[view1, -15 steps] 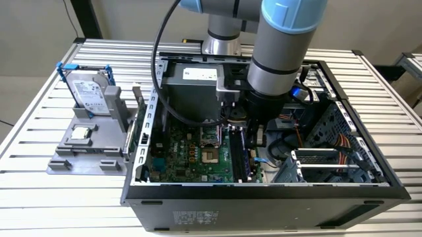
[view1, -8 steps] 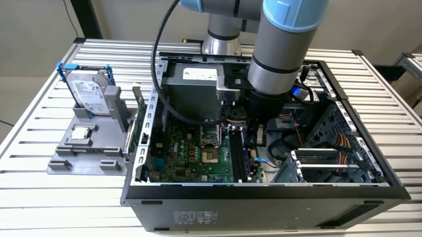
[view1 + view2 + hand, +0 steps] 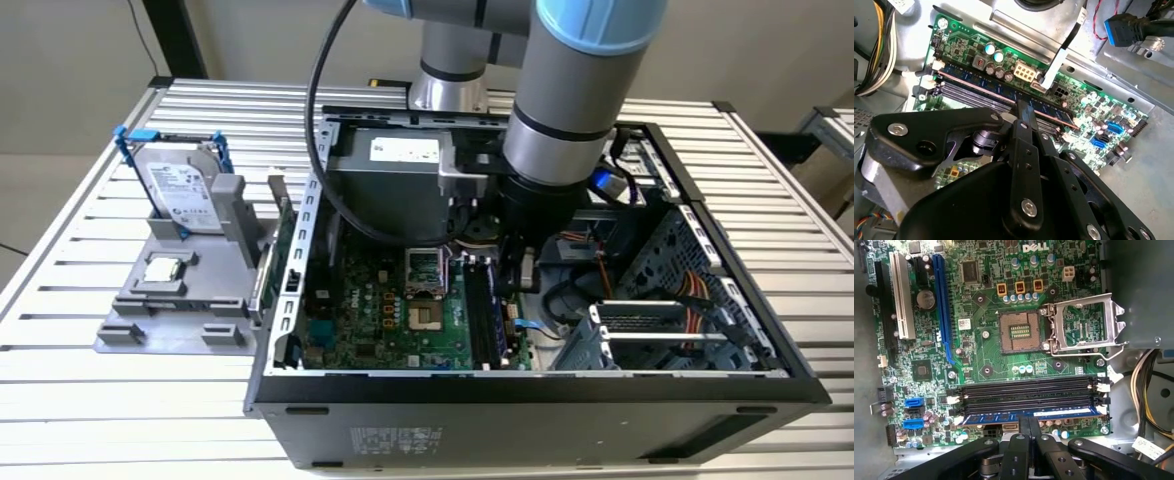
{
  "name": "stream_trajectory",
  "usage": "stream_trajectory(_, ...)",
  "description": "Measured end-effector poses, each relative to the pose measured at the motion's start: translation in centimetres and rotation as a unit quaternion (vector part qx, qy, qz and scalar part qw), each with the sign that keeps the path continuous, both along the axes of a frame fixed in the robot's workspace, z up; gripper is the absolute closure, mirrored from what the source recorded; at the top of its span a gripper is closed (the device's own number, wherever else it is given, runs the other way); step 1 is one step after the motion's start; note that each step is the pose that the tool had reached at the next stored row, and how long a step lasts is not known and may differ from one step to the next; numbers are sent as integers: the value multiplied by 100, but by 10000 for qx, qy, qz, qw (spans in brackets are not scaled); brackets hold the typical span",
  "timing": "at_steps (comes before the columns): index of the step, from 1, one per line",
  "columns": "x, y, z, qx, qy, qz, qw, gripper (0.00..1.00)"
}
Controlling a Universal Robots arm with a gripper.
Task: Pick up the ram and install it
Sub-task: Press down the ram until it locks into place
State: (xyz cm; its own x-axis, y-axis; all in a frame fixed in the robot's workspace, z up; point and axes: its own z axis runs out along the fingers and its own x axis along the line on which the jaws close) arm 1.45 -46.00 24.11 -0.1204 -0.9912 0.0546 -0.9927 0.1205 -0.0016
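A slatted metal table [image 3: 80,300] carries an open computer case [image 3: 534,390] lying on its side; the arm [image 3: 567,110] reaches down into it from above, and the case walls stand close around it, with a power supply box [image 3: 400,170] just behind and a drive cage [image 3: 654,330] with cables near on the exterior view's right; the free room is narrow here. Outside the case, well apart from the gripper on the exterior view's left, a grey holder [image 3: 174,300] keeps a hard drive [image 3: 174,190] upright and a small square chip [image 3: 163,267] flat.

The gripper [image 3: 1030,427] is clenched on the ram [image 3: 999,417]; its two black fingers [image 3: 1024,112] stand pressed together on the stick near its middle. The ram is a thin, long, dark blue board with small chips along its face; it stands on its edge in the memory slot nearest to the gripper, and its two ends reach the white latches [image 3: 1104,387] of the slots. Its long axis runs along the black slots [image 3: 1024,390], parallel to them; three free slots lie just beyond it, and then comes the open processor socket [image 3: 1021,332] with its raised metal frame [image 3: 1086,322]. In the second wrist view the ram [image 3: 969,75] runs across the green motherboard [image 3: 1089,100] under the fingertips.
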Motion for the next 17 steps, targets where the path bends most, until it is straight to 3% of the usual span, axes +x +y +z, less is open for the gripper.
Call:
stream_trajectory(12,0,0,178,-1,1,2,10000,100)
stream_trajectory(17,0,0,191,-1,1,2,10000,100)
